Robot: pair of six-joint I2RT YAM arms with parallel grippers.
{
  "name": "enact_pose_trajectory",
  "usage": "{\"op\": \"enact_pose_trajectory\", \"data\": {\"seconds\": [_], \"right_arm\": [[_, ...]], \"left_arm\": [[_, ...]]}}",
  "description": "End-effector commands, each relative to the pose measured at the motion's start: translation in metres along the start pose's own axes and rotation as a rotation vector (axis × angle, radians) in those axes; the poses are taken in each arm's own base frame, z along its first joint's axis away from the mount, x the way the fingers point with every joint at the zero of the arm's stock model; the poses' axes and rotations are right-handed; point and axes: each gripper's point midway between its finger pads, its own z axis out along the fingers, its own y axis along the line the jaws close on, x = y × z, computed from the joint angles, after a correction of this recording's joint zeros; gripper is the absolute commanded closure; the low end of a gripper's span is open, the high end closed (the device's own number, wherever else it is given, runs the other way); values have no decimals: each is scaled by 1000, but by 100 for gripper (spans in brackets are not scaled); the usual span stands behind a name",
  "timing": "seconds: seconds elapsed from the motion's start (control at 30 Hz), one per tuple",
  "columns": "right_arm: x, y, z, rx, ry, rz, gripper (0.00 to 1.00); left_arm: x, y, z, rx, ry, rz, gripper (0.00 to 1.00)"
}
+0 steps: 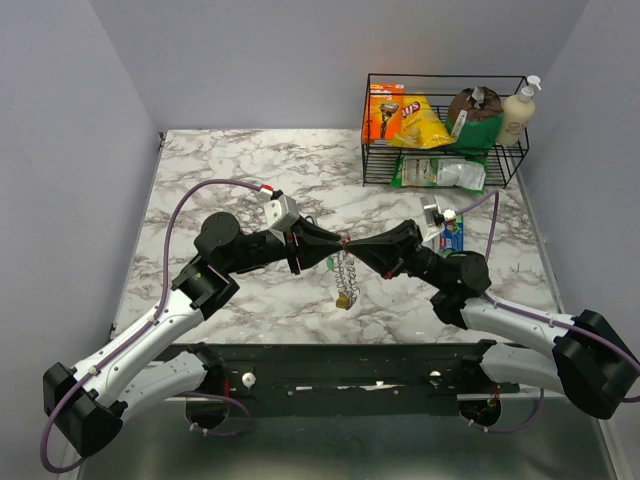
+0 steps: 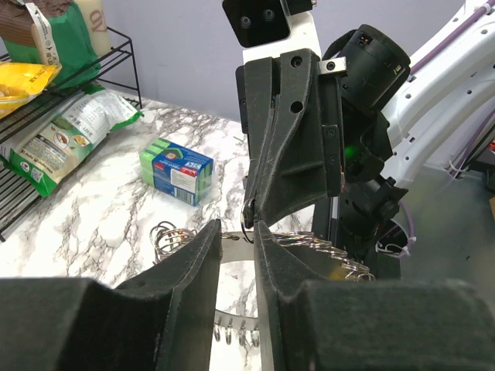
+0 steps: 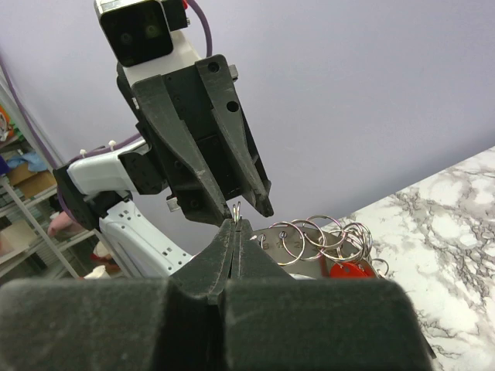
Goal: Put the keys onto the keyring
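Coiled silvery wire keyring (image 1: 345, 268), yellow-gold piece (image 1: 343, 299) at its foot, dangling above veined marble bench (image 1: 250, 170), top loop in clenched right claw (image 3: 235, 224), left claw (image 2: 236, 239) astride it, grip unclear.

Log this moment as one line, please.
Keyring: hanging mid-air | right end effector: shut on its wire | left end effector: straddles it, grip unclear

The keyring (image 1: 345, 270) hangs between left end effector (image 1: 337, 241) and right end effector (image 1: 353, 243), rack (image 1: 450, 76) behind.
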Motion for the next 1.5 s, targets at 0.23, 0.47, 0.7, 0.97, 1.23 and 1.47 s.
{"op": "enact_pose_trajectory", "data": {"seconds": [0.23,0.47,0.7,0.97,1.23,1.47], "right_arm": [[-65,60,-7,-213,-277,-187,99],[-64,60,-6,-216,-275,-187,99],[-65,61,-7,-217,-277,-191,99],[-60,57,-7,-211,-263,-185,99],[-49,50,-13,-179,-224,-208,43],[-44,48,-6,-150,-88,-336,20]], "left_arm": [[2,1,0,-14,11,-5,52],[2,0,0,-3,1,-10,67],[1,-2,4,18,-6,-15,88],[-10,-4,-1,1,-25,17,100],[-10,4,-15,-79,73,100,100],[-6,9,-28,-121,177,154,100]]}}
